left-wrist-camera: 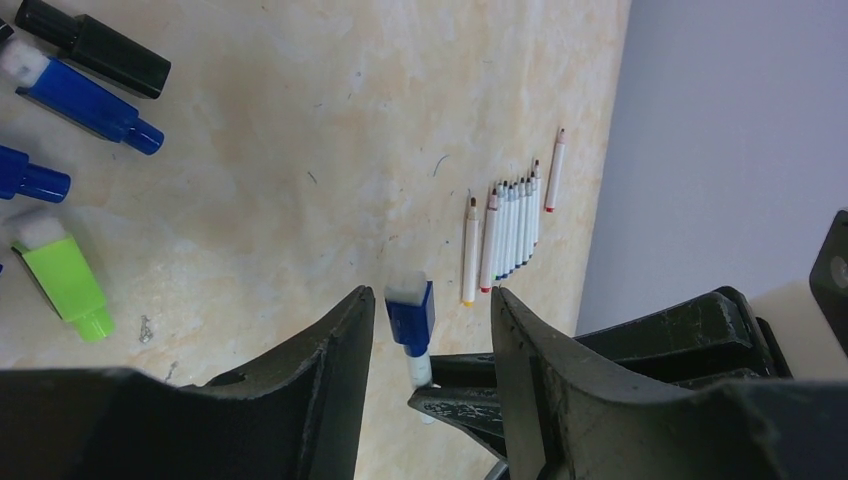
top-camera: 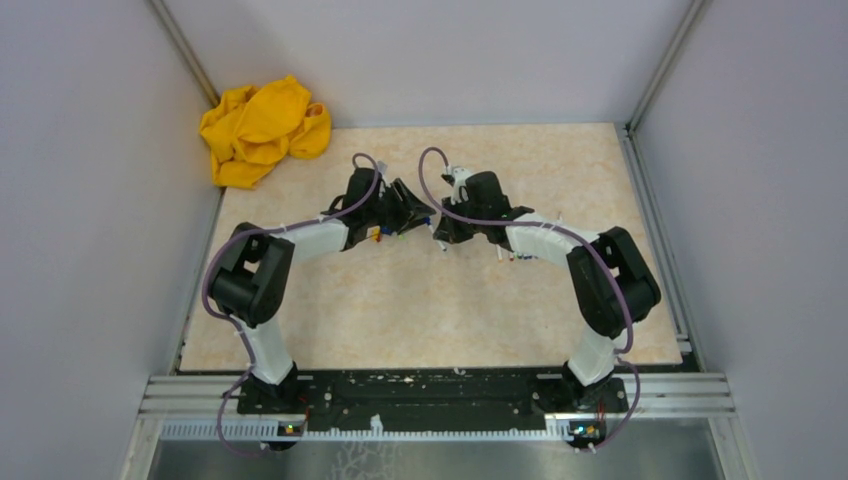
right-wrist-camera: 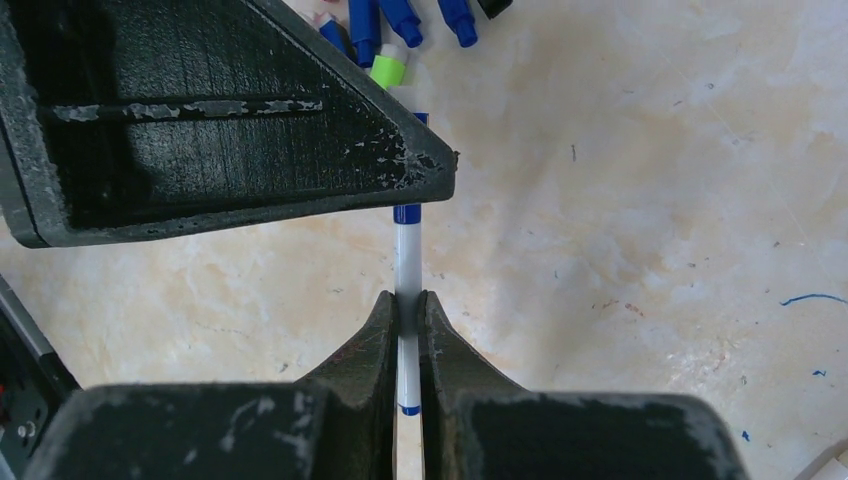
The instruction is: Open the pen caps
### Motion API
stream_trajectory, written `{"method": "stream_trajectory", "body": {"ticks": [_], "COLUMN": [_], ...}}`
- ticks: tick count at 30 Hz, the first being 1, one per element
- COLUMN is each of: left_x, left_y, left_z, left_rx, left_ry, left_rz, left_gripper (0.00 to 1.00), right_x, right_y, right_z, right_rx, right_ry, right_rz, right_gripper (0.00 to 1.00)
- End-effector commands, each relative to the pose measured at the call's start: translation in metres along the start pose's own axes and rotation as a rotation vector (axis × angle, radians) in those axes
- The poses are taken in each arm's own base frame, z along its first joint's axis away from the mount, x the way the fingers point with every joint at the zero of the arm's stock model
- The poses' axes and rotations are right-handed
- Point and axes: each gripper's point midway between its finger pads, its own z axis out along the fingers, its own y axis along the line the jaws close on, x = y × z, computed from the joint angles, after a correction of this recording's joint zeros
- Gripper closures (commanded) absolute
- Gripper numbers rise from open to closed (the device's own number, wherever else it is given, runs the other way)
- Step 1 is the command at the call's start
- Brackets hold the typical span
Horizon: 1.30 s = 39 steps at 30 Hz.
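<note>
Right wrist view: right claw (right-wrist-camera: 408,300) clamped shut on white pen (right-wrist-camera: 406,255). Left claw (left-wrist-camera: 431,297) half open, straddling blue cap (left-wrist-camera: 410,318) on pen's end, gaps both sides. Loose caps (left-wrist-camera: 88,100) on table (left-wrist-camera: 300,150); bare pens (left-wrist-camera: 510,225) in row.

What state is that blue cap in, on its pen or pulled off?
On. The blue cap sits on the white barrel that the right gripper clamps; no tip shows.
</note>
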Motion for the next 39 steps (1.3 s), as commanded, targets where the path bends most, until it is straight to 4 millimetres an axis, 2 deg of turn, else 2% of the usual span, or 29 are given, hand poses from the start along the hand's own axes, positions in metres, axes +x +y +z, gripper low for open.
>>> {"method": "stream_trajectory", "body": {"ticks": [1, 9, 14, 18, 24, 28, 32, 39], "left_x": [-0.002, -0.001, 0.001, 0.000, 0.000, -0.001, -0.002, 0.000], "left_y": [-0.012, -0.018, -0.023, -0.025, -0.028, -0.036, -0.040, -0.044], "left_z": [0.004, 0.003, 0.002, 0.001, -0.003, -0.005, -0.008, -0.008], "left_rx": [0.043, 0.075, 0.097, 0.102, 0.114, 0.132, 0.138, 0.144], "left_ry": [-0.009, -0.017, -0.003, -0.003, -0.015, -0.019, -0.021, -0.018], "left_rz": [-0.008, -0.014, -0.012, -0.011, -0.005, 0.007, 0.016, 0.021], "left_gripper": [0.48, 0.54, 0.74, 0.99, 1.00, 1.00, 1.00, 1.00], "right_x": [-0.027, -0.027, -0.028, -0.031, -0.036, -0.038, -0.039, -0.041], "right_y": [0.022, 0.023, 0.021, 0.020, 0.019, 0.019, 0.019, 0.018], "right_z": [-0.012, -0.013, -0.013, -0.015, -0.019, -0.015, -0.010, -0.005], "right_rx": [-0.065, -0.069, -0.058, -0.045, -0.027, -0.034, -0.044, -0.042], "right_ry": [-0.095, -0.095, -0.098, -0.102, -0.122, -0.116, -0.111, -0.106], "right_rz": [-0.035, -0.035, -0.040, -0.047, -0.058, -0.057, -0.054, -0.055], "right_gripper": [1.00, 1.00, 1.00, 1.00, 1.00, 0.85, 0.80, 0.79]}}
